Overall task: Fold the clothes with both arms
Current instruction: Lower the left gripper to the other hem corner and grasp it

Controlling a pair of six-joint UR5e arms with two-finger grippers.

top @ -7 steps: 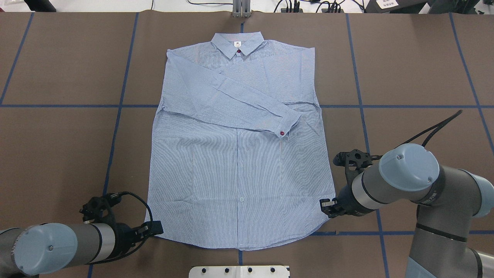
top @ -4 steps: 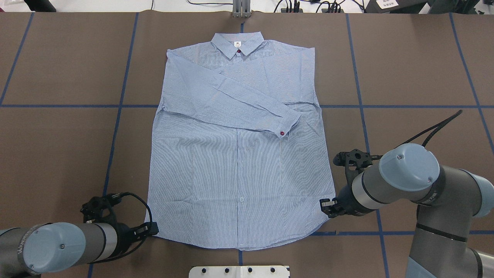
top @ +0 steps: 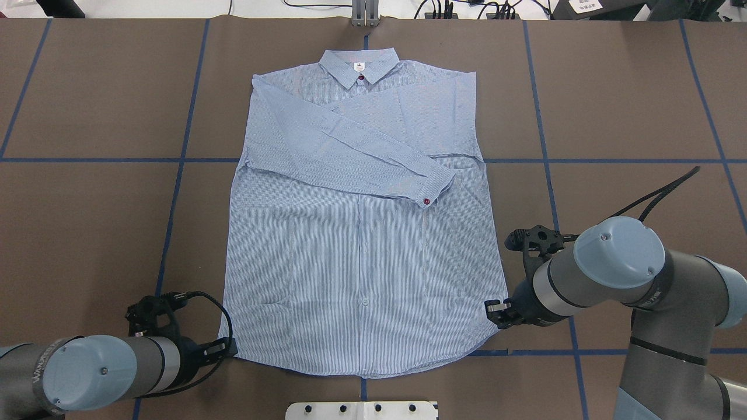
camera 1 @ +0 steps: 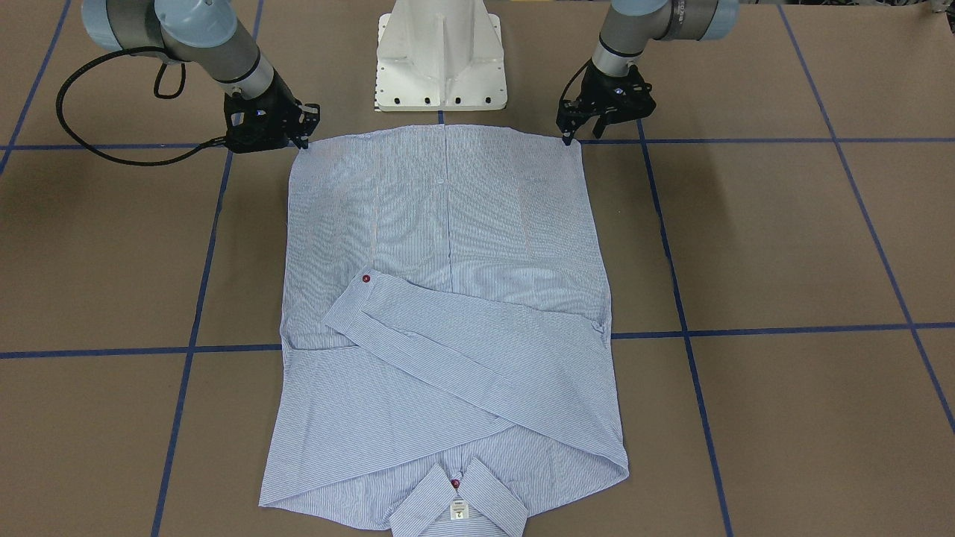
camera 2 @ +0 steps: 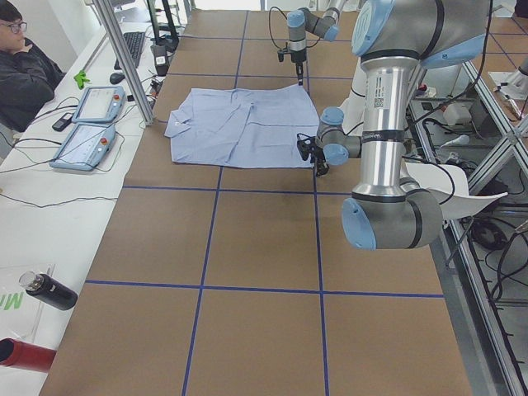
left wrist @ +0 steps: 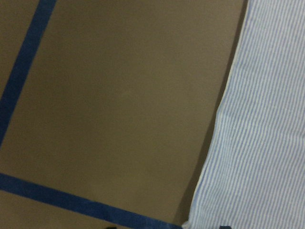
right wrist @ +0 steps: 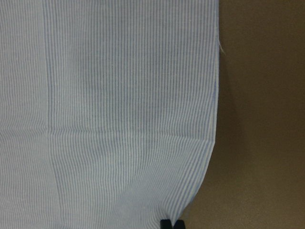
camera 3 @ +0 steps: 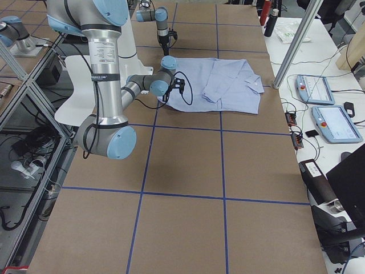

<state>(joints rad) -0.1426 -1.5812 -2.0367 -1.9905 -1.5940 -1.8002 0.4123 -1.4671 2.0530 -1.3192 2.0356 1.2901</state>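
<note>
Facing the robot, the one shirt (camera 1: 448, 224) lies flat on the table (camera 1: 783, 224), collar toward the camera and a sleeve folded across its chest. The white pedestal (camera 1: 440, 60) stands just beyond the hem, with the left gripper (camera 1: 571, 138) and right gripper (camera 1: 302, 140) at the two hem corners. From overhead, each touches its own corner, the right one in plain view beyond its arm. In the left end view a person (camera 2: 25, 66) sits by two pendants (camera 2: 99, 103) past the collar. The wrist views show the left one's tips wide astride the corner and the right one's pinched narrow on the hem edge.
</note>
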